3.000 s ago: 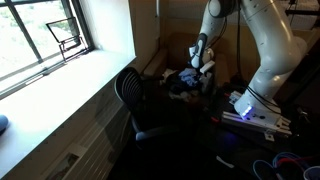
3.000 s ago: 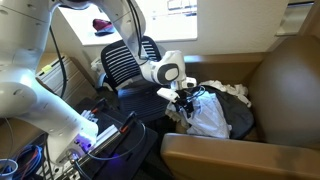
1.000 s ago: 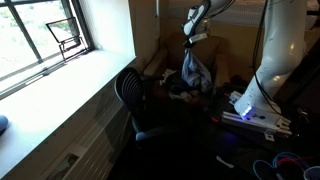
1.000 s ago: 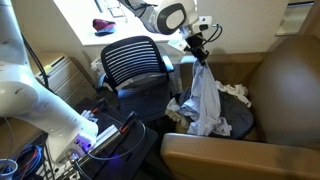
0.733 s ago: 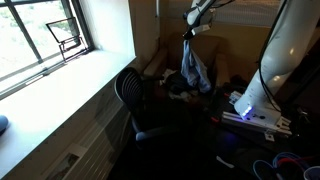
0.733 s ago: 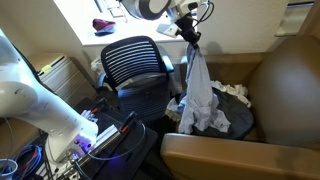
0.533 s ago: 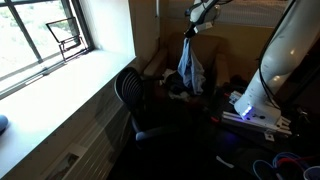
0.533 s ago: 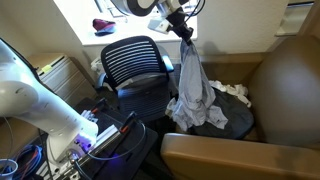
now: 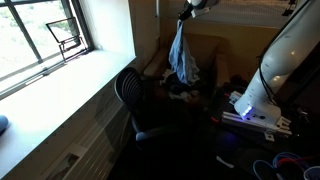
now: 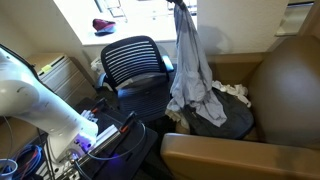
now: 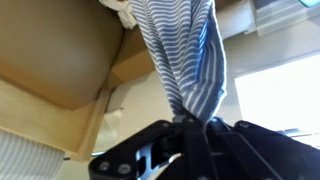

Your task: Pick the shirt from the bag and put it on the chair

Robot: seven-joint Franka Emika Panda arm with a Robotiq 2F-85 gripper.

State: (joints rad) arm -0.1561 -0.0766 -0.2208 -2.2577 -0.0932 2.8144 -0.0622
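One shirt (image 10: 190, 70), blue-and-white striped, hangs full length in the air from a bunched point at its top. It is above the dark heap beside the chair, not on the chair. In the wrist view the jaws of the single gripper (image 11: 192, 122) are clamped together on that gathered fabric, and the shirt (image 11: 185, 60) fans out away from the camera.

In an exterior view the gripper (image 9: 186, 14) sits at the very top of the frame, directly over the shirt (image 9: 181, 55). The one white robot arm (image 9: 285, 50) rises steeply from its base (image 9: 250, 113) at the lower right and reaches up and across, leaving the frame at the top. In an exterior view only its thick lower segments (image 10: 25, 85) show, at the left edge.

The shirt's hem hangs low over a dark rounded mass (image 10: 228, 118) that may be the bag. The picture is too dim to be sure, or to tell whether hem and mass touch. A few pale crumpled cloth pieces (image 10: 235, 93) lie at its rim.

One black mesh-backed office chair (image 10: 135, 60) stands just beside the hanging shirt, its seat bare in both exterior views (image 9: 135, 95). One large brown armchair (image 10: 275, 70) curves around the far side of the mass. One window (image 9: 50, 35) with a wide pale sill (image 9: 70, 85) runs beside the chair.
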